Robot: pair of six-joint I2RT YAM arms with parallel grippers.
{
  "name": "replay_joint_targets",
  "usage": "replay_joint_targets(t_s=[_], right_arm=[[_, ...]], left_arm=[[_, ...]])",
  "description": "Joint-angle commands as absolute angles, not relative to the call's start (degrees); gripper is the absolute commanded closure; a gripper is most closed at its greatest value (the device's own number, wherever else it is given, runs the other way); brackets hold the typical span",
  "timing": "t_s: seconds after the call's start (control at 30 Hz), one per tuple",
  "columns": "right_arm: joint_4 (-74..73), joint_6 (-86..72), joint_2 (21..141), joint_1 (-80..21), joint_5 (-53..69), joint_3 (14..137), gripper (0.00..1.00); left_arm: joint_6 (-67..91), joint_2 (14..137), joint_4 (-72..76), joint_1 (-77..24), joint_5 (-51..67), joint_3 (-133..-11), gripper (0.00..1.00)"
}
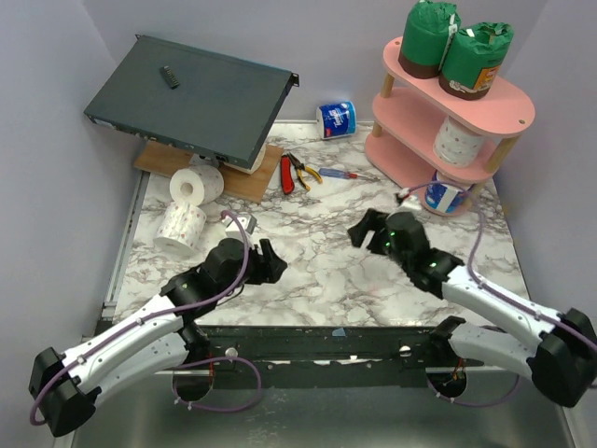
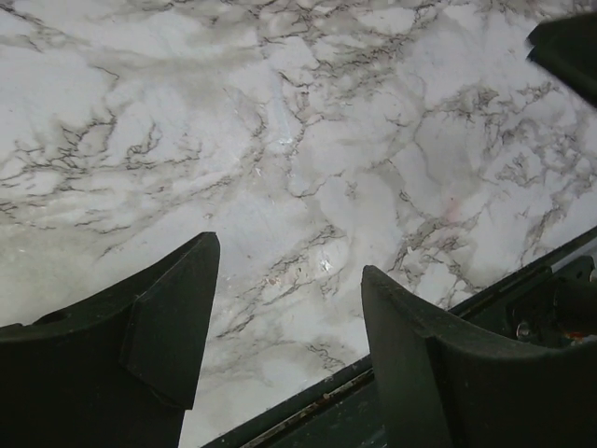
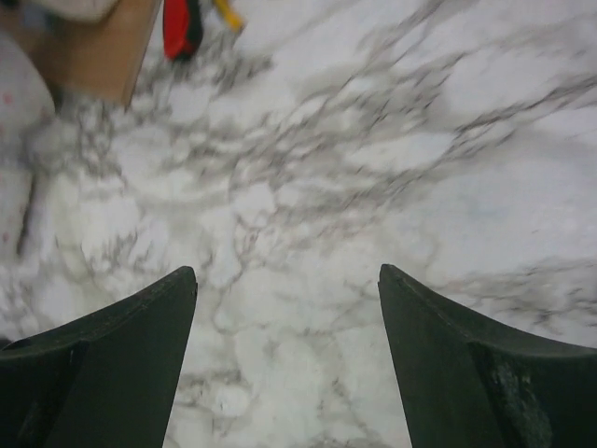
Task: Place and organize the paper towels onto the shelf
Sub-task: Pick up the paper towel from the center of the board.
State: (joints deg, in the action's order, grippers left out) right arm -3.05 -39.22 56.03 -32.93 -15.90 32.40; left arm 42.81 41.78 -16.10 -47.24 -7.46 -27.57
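Observation:
The pink shelf (image 1: 508, 105) stands at the back right. Two green-wrapped paper towels (image 1: 429, 37) (image 1: 476, 60) sit on its top board, a white roll (image 1: 457, 142) on the middle board, and a blue-and-white roll (image 1: 446, 197) at the bottom. Another blue-and-white roll (image 1: 337, 119) lies on the table by the back wall. Two bare white rolls (image 1: 196, 184) (image 1: 181, 227) rest at the left. My left gripper (image 1: 271, 262) (image 2: 290, 254) hovers open over bare marble near the front edge. My right gripper (image 1: 364, 227) (image 3: 287, 274) is open over bare marble mid-table, holding nothing.
A dark grey metal box (image 1: 191, 101) leans on a wooden board (image 1: 261, 182) at the back left. Yellow-handled pliers (image 1: 291, 173) and a screwdriver (image 1: 338, 174) lie mid-back. The left arm's wrist camera sits beside the white rolls. The dark front rail (image 2: 392, 373) runs below the left gripper.

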Motion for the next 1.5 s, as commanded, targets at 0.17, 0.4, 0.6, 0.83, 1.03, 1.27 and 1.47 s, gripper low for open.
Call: replay_joint_targets(t_s=[0.17, 0.4, 0.6, 0.83, 1.03, 1.27, 1.47], right_arm=[[4.33, -43.25, 69.30, -49.47, -14.81, 32.82, 0.18], [13.73, -44.37, 73.94, -53.39, -12.56, 28.44, 0.18], [13.60, -44.23, 78.04, -55.55, -14.01, 29.69, 0.18], [13.33, -40.70, 73.42, -55.56, -16.25, 28.33, 0.17], [15.93, -40.80, 69.78, -55.55, -19.07, 25.27, 0.16], [17.42, -38.47, 65.62, -55.61, -21.53, 22.59, 0.15], [17.55, -39.46, 59.58, -55.55, -21.28, 19.60, 0.16]], left_arm=[[41.57, 35.86, -28.41, -42.73, -20.71, -33.33, 0.15], [44.59, 29.17, -33.06, -38.26, -25.47, -32.74, 0.02], [49.26, 24.00, -31.61, -36.92, -26.28, -27.43, 0.02], [49.33, 23.98, -34.17, -35.53, -27.03, -26.66, 0.01], [50.40, 29.35, -37.13, -27.43, -21.05, -30.21, 0.01], [55.60, 24.35, -37.20, -20.02, -17.57, -29.66, 0.02], [55.16, 27.87, -37.06, -10.01, -8.99, -31.68, 0.02]])
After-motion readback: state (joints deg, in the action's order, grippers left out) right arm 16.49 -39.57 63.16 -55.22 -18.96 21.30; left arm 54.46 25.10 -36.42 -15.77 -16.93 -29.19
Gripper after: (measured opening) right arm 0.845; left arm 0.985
